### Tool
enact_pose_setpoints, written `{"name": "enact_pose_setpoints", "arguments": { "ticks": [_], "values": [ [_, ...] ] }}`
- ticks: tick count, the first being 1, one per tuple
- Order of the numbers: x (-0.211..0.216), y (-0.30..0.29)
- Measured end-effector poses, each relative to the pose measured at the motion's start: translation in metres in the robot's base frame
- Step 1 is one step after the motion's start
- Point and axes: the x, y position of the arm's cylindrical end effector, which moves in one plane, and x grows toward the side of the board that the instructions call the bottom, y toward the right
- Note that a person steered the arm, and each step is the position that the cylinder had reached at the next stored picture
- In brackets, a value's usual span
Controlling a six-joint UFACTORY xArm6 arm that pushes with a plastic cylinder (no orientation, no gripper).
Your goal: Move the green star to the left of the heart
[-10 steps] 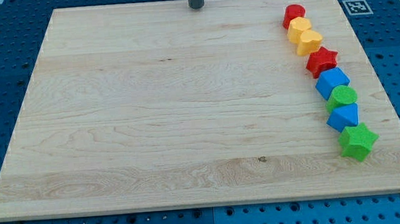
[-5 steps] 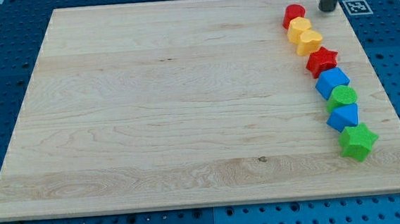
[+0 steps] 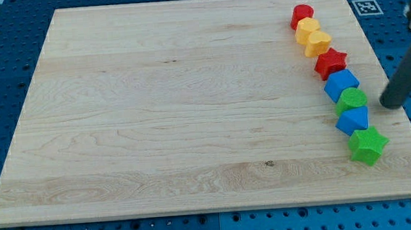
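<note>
The green star [image 3: 368, 146] lies near the board's bottom right, at the lower end of a curved row of blocks. The yellow heart [image 3: 319, 43] lies near the upper end of that row, touching a yellow block [image 3: 306, 29] above it. My tip [image 3: 390, 104] is at the board's right edge, to the right of the green round block [image 3: 351, 100] and above and right of the green star, apart from both. The rod slants up to the view's right.
The row also holds a red block [image 3: 301, 14] at its top, a red star [image 3: 330, 63], a blue block [image 3: 340, 84] and another blue block [image 3: 353, 120]. The wooden board [image 3: 169, 110] lies on a blue pegboard. A marker tag [image 3: 366, 6] sits at the board's top right corner.
My tip has moved from the board's top edge near the middle, across to the top right, then down along the right edge to beside the green round block. No block has moved.
</note>
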Motion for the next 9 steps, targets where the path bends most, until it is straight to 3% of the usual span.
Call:
{"name": "enact_pose_setpoints", "arguments": {
  "ticks": [1,2,7,9],
  "values": [
    [0.053,0.0],
    [0.077,0.0],
    [0.055,-0.074],
    [0.042,-0.146]
  ]
}}
